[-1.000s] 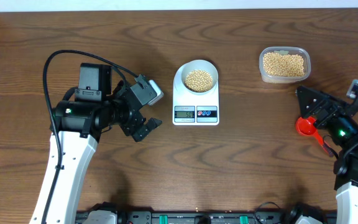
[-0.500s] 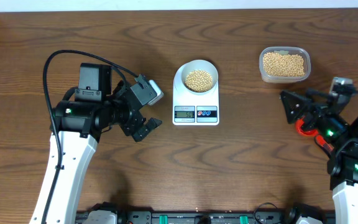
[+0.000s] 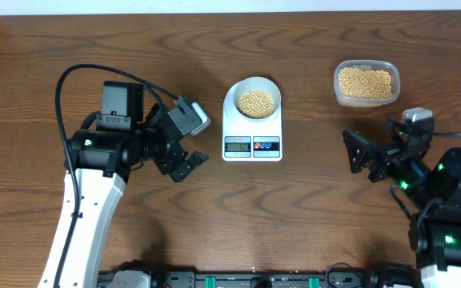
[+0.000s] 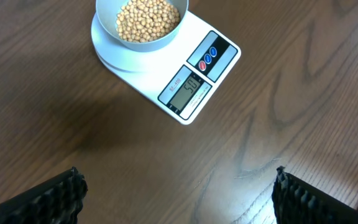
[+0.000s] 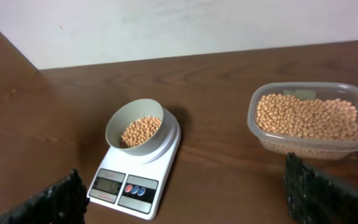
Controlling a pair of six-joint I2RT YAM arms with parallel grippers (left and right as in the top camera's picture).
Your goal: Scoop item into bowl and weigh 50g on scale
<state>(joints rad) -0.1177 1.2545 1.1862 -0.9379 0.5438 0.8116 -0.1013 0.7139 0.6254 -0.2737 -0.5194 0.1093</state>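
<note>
Beans were heaped in the bowl on the scale. Left end effector and right end effector were spread, empty. Beans were judged light, loose and prone to rolling; the bowl is best gripped by its rim.

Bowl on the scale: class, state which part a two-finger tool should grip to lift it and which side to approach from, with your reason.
Probably the rim of the bowl, from above, on the side facing the open left tool, one finger inside and one outside. It stands upright on the scale, and the beans leave its upper wall bare.
</note>
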